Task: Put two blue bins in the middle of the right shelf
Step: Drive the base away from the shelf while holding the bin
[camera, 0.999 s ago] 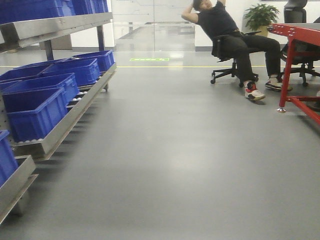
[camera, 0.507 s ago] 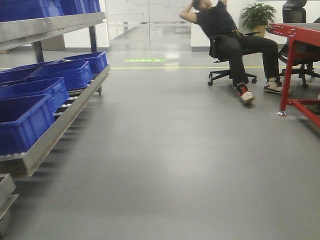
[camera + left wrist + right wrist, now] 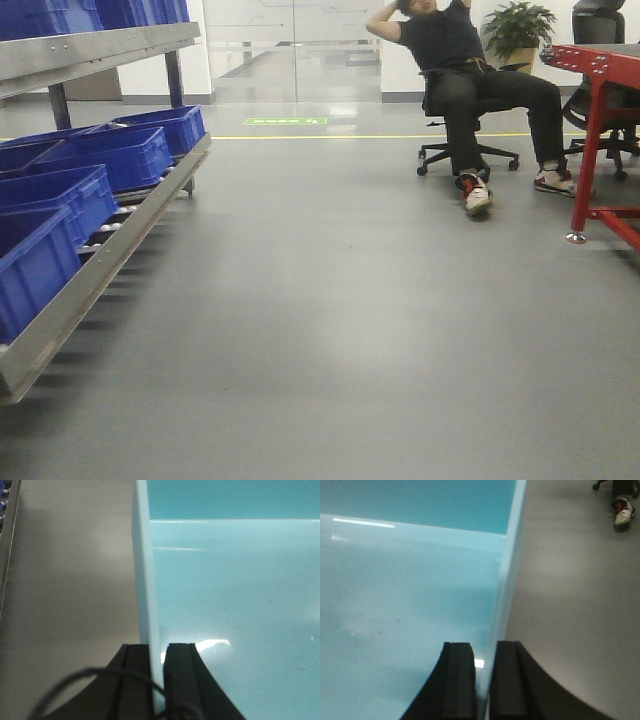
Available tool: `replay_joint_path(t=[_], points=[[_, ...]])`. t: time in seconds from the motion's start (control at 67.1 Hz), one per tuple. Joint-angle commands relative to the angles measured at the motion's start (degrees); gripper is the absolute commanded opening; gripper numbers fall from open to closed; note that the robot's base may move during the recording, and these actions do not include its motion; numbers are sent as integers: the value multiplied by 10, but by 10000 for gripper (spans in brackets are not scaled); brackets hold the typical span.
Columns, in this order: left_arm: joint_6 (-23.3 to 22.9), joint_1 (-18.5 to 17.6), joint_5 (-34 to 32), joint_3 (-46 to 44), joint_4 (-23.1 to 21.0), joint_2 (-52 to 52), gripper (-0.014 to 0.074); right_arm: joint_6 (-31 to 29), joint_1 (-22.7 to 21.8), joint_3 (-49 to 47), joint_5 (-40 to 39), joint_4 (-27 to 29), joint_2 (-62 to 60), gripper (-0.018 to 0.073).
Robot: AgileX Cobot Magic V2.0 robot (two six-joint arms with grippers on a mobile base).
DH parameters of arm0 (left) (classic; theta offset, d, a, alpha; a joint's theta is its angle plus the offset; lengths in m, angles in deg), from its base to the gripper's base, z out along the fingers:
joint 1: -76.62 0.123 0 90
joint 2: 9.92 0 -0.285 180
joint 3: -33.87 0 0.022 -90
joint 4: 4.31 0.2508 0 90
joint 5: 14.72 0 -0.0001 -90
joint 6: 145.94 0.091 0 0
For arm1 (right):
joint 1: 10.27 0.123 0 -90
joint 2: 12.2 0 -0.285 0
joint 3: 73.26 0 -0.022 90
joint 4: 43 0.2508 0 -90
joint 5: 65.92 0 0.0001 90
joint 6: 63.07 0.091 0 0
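Transit along the roller rack (image 3: 100, 270): in the front view its dark blue crates (image 3: 120, 155) loom larger and sit further toward the left edge than a second ago. Its nearer end at the bottom left has also left the frame. I judge that my base is rolling down the aisle beside the rack with the load in hand, so the carry is under way and no placing has begun.

The pale blue bin (image 3: 225, 605) rides over bare floor on the aisle side of the rack, apart from it. My left gripper (image 3: 157, 652) pinches the bin's left wall, closed narrow on the plastic with one finger outside and one inside. My right gripper (image 3: 482, 647) clamps the opposite wall the same way. Both wrists point forward along the walls.

I cannot tell whether a second bin nests beneath. No tier that I can name as the right shelf middle shows.
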Motion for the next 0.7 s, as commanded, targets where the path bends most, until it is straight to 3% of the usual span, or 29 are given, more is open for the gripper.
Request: replay_joint_path(t=[0.0, 0.686], points=[[4, -1, -33, -6, -4, 7, -111, -11, -2, -6, -26, 2, -7, -151], [4, -1, -33, -6, -4, 7, -111, -11, -2, -6, -26, 2, -7, -151]])
